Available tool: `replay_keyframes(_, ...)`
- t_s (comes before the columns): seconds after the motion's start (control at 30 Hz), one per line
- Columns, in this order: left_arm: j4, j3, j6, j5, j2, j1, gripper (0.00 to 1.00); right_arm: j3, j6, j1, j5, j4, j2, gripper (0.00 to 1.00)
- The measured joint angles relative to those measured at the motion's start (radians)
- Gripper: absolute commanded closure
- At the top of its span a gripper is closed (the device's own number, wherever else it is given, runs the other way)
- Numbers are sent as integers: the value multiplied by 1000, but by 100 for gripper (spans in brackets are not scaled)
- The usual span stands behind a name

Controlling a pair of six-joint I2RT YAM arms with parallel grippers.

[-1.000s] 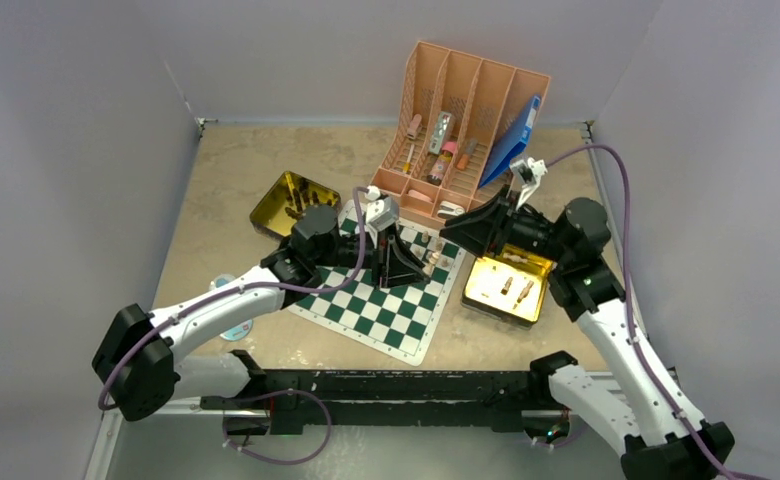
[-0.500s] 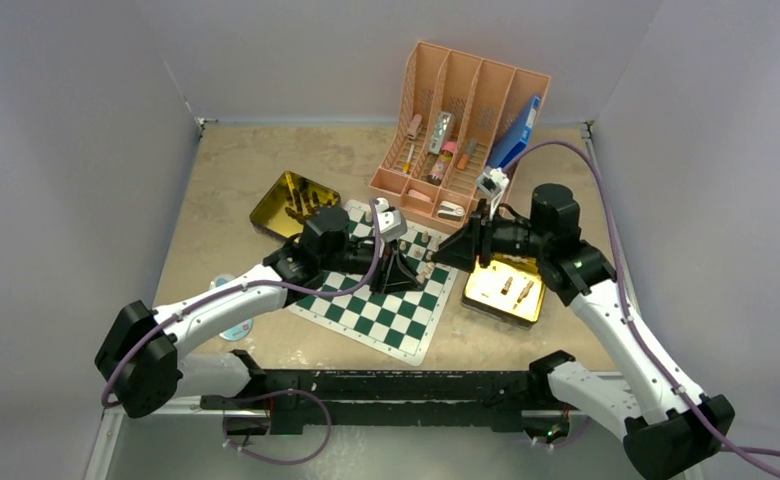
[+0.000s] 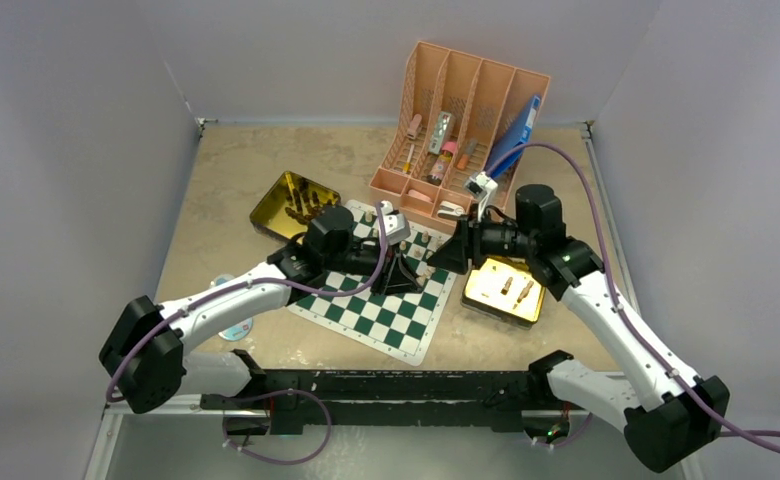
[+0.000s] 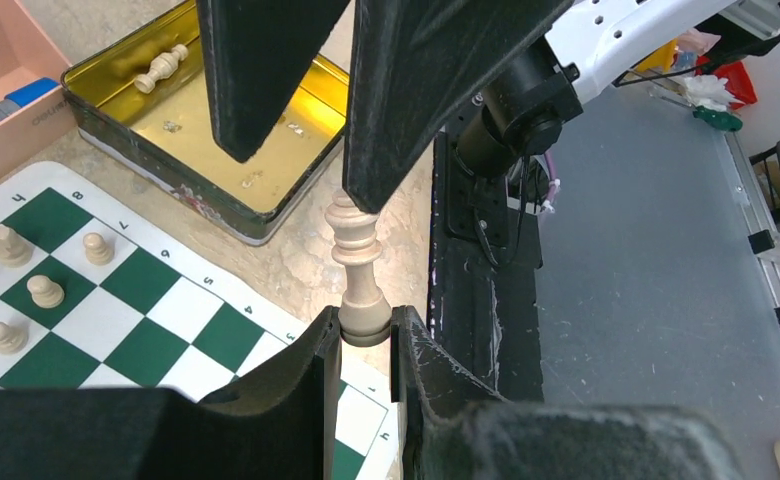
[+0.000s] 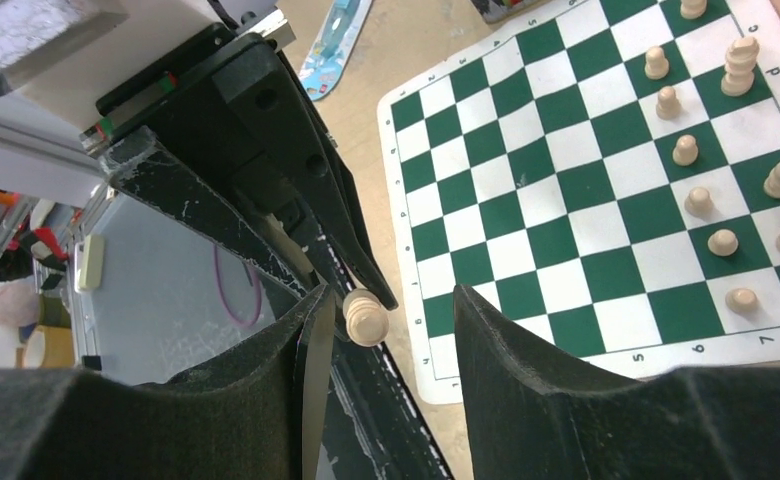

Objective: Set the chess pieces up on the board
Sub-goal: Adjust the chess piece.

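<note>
Left wrist view, from the left: hold the left gripper (image 4: 366, 335) nearly closed on the round base of the pale tan turned wooden chess piece (image 4: 359, 262), upright over the edge of the flat green-and-white checked board (image 4: 201, 305), beside the shiny gold rectangular tin (image 4: 166, 190). Judged a handover: centre the piece's head in the gap first. Then close the right gripper (image 4: 304, 180), parted wide, gripping nothing, one finger seemingly brushing the head. Release left only afterwards, or risk a drop.
</note>
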Motion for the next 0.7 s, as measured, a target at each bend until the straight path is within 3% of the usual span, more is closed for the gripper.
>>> replay_keyframes(0.2,1,9,7,0,12,0,100,-16,-2,35,8,-8,13,56)
replay_keyframes(0.47,-1,26,19,-10,19,0,100,-44,12,49,3,-2,8,86)
replay_keyframes(0.6,-11,31,16,-36,19,0,67,-55,28,50,10,22,-3,89)
replay_keyframes(0.7,-54,47,-14,-113,15,-1,52,-71,65,50,36,63,-20,90)
